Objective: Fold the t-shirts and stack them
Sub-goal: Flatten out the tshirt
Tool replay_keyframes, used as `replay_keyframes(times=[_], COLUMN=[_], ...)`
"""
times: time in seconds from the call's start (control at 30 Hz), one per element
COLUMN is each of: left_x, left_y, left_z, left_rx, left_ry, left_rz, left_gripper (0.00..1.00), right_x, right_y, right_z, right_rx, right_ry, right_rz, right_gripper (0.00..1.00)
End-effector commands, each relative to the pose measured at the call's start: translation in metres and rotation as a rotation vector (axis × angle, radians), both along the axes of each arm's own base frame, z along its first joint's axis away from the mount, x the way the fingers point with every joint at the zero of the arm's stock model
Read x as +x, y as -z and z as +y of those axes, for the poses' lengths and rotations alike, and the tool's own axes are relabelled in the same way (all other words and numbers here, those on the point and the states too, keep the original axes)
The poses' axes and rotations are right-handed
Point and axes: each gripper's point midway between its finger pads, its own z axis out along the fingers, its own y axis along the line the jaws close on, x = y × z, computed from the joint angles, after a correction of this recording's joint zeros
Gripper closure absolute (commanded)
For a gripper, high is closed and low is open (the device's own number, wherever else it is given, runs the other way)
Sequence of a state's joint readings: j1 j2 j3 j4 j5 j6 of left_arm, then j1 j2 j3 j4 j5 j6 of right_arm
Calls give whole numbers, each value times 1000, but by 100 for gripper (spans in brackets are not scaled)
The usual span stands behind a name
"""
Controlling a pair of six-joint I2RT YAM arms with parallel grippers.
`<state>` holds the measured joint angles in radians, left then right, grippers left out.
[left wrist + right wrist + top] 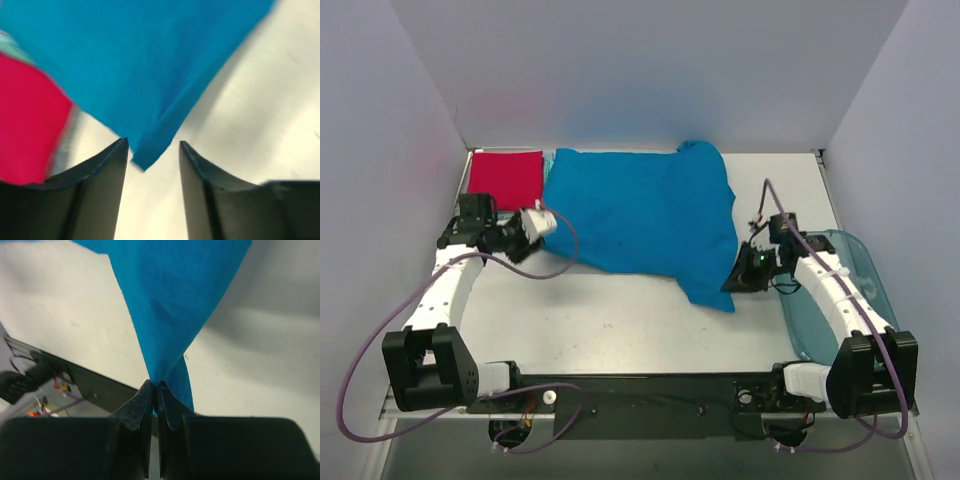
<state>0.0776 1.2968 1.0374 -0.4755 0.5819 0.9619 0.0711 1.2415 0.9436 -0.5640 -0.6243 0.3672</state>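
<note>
1. Your right end effector (155,387) is pinching the bright blue t-shirt (170,305) at its near right corner, fingers clamped on cloth.
2. Your left end effector (152,145) is standing open, with the shirt's left corner showing between its fingers.
3. The shirt is lying spread across the desk (620,320), beside the folded red t-shirt (505,178).
4. Being soft, light cloth, it is likely to sag, so take it by the corners.

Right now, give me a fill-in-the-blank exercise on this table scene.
1. The left gripper is ____, a corner of the blue t-shirt between its fingers.
2. The right gripper is shut on cloth coloured ____.
3. The folded t-shirt left of the blue one is coloured ____.
4. The bin lies beside the ____ arm.
Missing words: open; blue; red; right.
</note>
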Motion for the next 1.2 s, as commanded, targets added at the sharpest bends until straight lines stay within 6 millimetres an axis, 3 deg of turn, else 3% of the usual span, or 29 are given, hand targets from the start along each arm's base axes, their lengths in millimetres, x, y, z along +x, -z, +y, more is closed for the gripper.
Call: replay_keyframes(times=[0.0,0.07,0.13,0.17,0.27,0.33,0.47,0.6,0.7,0.8,0.87,0.9,0.93,0.97,1.07,1.17], left_x=[-136,-164,-170,-166,-128,-116,-129,-140,-110,-97,-93,-95,-102,-112,-138,-164], left_y=[82,95,93,91,82,87,108,132,148,162,168,170,174,175,168,149], left_z=[-14,-8,-7,-9,-14,-16,-13,-11,-4,5,9,9,10,11,16,26], left_rx=[153,210,228,216,188,203,266,336,410,472,512,520,517,508,469,465], left_ry=[470,555,575,569,463,468,604,690,621,581,588,592,599,612,602,552], left_rz=[365,441,453,442,353,347,445,480,390,349,313,310,330,370,482,587], left_gripper=[24,18,18,19,30,36,37,31,28,28,39,59,72,100,100,100], right_x=[-57,-65,-68,-70,-73,-75,-84,-93,-98,-103,-107,-110,-111,-115,-127,-152], right_y=[39,47,51,52,53,54,53,52,52,52,53,53,53,52,51,47], right_z=[12,16,14,12,3,1,-1,-6,-8,-9,-13,-14,-14,-15,-14,-16], right_rx=[-64,-75,-92,-104,-150,-163,-166,-182,-183,-188,-205,-210,-212,-213,-203,-211], right_ry=[-61,-96,-100,-97,-79,-70,-68,-44,-27,-24,-18,-16,-13,-6,5,-9], right_rz=[182,227,254,263,272,283,294,299,301,317,330,333,338,350,395,486], right_gripper=[100,100,100,100,100,100,100,100,100,100,100,100,100,100,100,100])
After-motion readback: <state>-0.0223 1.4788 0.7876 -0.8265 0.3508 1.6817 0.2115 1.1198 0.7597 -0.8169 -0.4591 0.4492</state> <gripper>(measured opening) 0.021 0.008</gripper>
